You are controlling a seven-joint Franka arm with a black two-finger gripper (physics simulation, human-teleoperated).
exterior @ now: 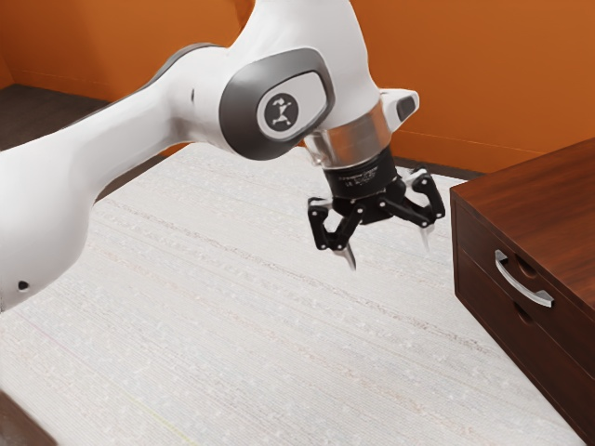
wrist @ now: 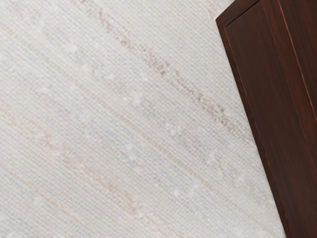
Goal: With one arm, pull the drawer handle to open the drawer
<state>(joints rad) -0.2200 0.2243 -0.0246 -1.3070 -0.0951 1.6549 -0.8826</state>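
Gripper [exterior: 389,252] hangs spread and grasping nothing above the table [exterior: 232,307], short of the cabinet [exterior: 544,200]. Drawer handle [exterior: 523,279] sits untouched at the exterior view's right. Judged: the approach is not yet made.

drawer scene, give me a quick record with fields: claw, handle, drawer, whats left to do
claw: open, empty, hanging above the table
handle: silver bar on the drawer front, untouched, to the exterior view's right of the claw
drawer: looks shut, in a dark wooden cabinet
left to do: reach the handle, grip it, pull
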